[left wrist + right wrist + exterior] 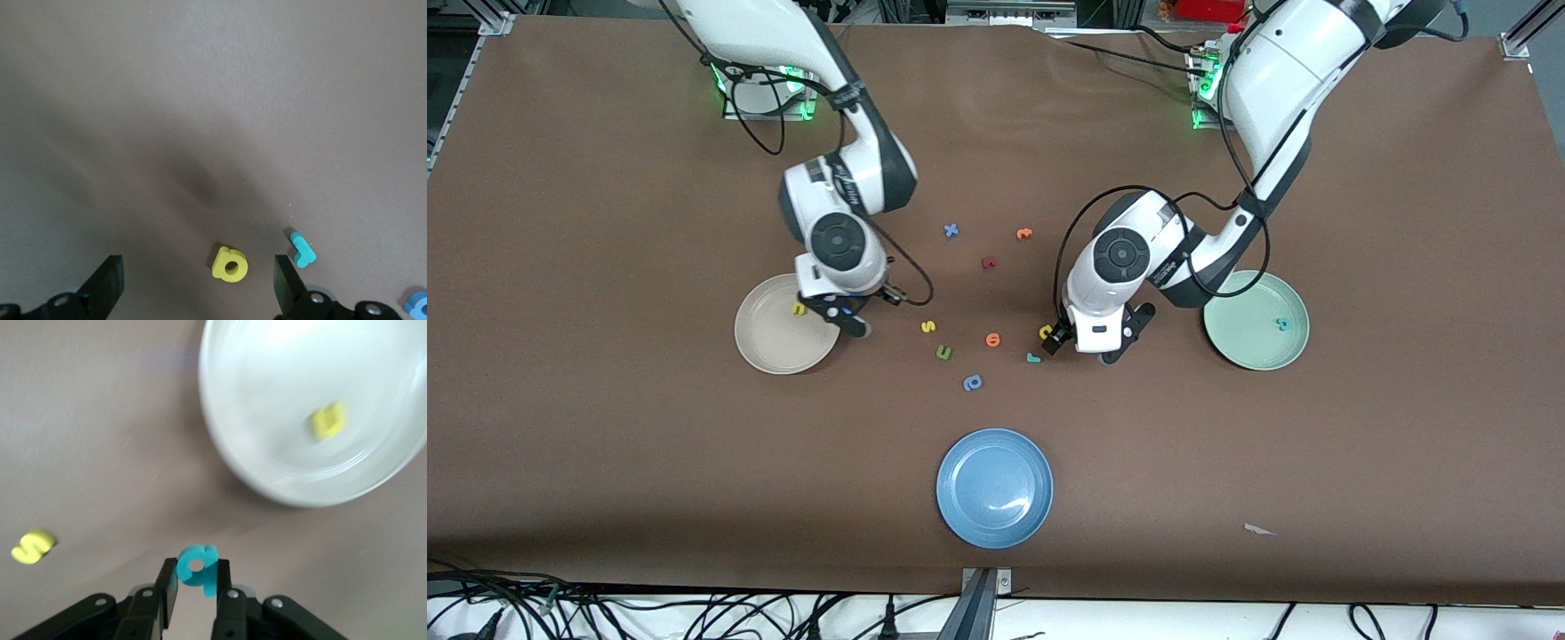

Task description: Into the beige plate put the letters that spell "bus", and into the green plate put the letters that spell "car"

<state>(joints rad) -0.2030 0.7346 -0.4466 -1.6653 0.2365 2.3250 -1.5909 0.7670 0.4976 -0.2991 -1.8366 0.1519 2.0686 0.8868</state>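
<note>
My right gripper (197,579) is shut on the teal "b" (197,565), well above the table beside the rim of the beige plate (769,356). A yellow "u" (799,309) lies in that plate. The yellow "s" (928,327) lies on the table near the middle. My left gripper (199,283) is open, low over the yellow "a" (230,263), which sits between its fingers, untouched. The teal "r" (303,249) lies just outside one finger. The green plate (1240,342) at the left arm's end holds the teal "c" (1282,324).
Loose letters lie between the arms: a green one (943,354), an orange one (992,340), a blue rounded one (972,383), a blue "x" (951,231), another orange one (1024,234) and a red one (988,263). A blue plate (994,524) sits nearest the front camera.
</note>
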